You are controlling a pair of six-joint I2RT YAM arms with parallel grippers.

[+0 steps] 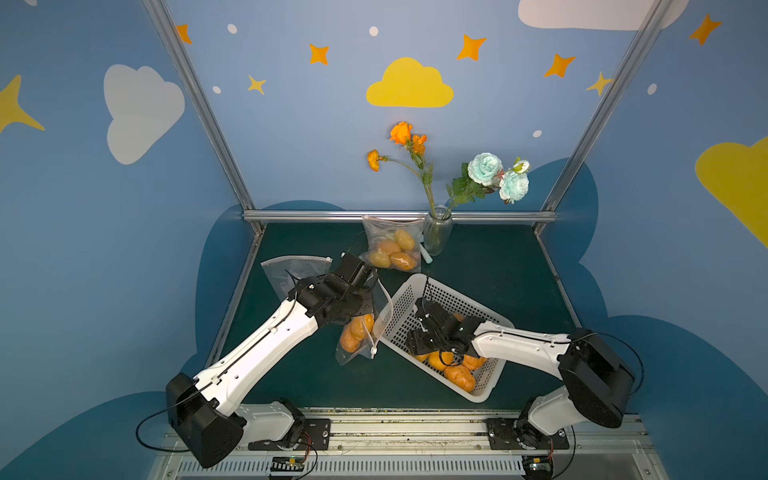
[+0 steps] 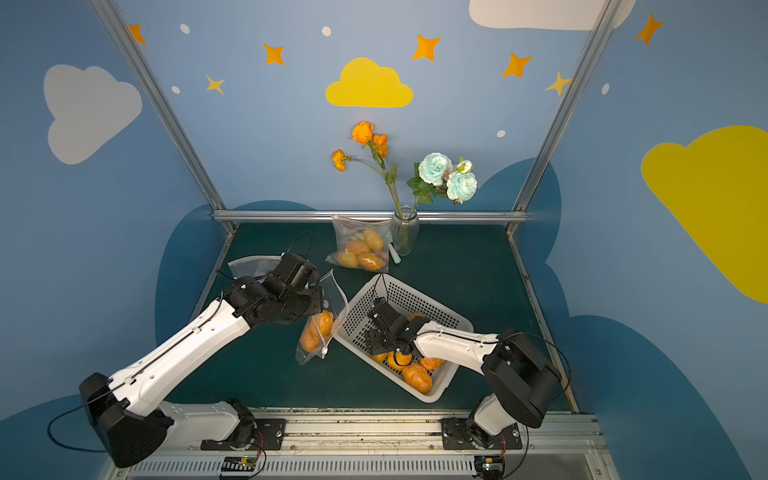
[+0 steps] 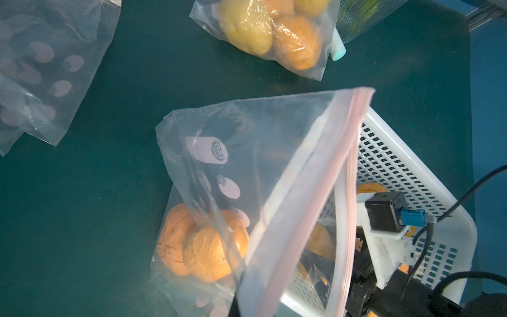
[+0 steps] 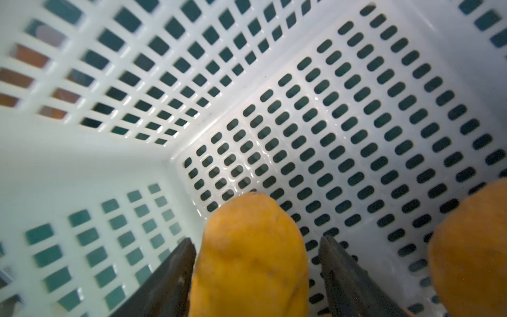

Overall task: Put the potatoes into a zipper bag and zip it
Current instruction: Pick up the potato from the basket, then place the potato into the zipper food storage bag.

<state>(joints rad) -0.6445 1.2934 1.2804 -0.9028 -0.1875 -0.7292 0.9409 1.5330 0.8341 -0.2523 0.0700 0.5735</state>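
Observation:
In both top views a clear zipper bag (image 1: 357,336) (image 2: 318,332) stands just left of the white basket (image 1: 415,291) (image 2: 432,307). My left gripper (image 3: 238,302) is shut on the bag's pink-striped rim (image 3: 323,192) and holds the mouth up and open. Two wrinkled orange potatoes (image 3: 203,244) lie in its bottom. My right gripper (image 4: 256,241) is down inside the basket (image 4: 356,109), open astride a yellow-orange potato (image 4: 249,260). One finger (image 4: 181,263) sits against it, the other stands a little apart. Another potato (image 4: 472,247) lies beside it. More potatoes (image 1: 459,376) fill the basket's near end.
A filled bag of potatoes (image 1: 390,249) leans at the back beside a glass vase (image 1: 436,230) of flowers. A small white and teal tube (image 3: 337,46) lies between them. Empty clear bags (image 1: 286,270) lie at the left, under my left arm.

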